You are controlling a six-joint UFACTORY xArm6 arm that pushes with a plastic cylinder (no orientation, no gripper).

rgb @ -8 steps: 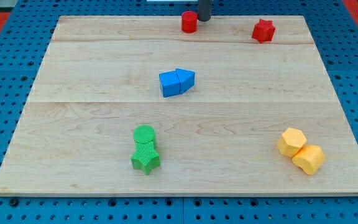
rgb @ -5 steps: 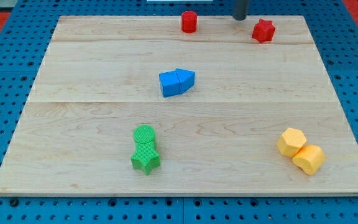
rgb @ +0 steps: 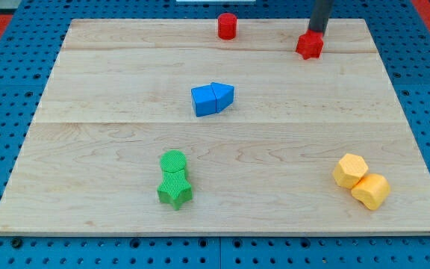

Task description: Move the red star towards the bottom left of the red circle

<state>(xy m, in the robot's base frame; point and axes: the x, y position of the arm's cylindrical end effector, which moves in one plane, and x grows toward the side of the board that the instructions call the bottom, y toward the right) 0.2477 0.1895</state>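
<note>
my tip (rgb: 317,32) touches the upper edge of the red star (rgb: 310,46) near the view's top right, its very end hidden behind the block. the red circle (rgb: 227,26) sits well apart to the left. the rod has no jaws, and its upper part is cut off.

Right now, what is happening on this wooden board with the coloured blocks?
My tip sits at the upper right edge of the red star, apparently in contact, near the view's top right. The red circle stands apart, well to the view's left of the star, so the star has yet to reach the circle's bottom left. Elsewhere on the board, two blue blocks sit mid-board, two green blocks lower down, and two yellow blocks at the bottom right.
</note>
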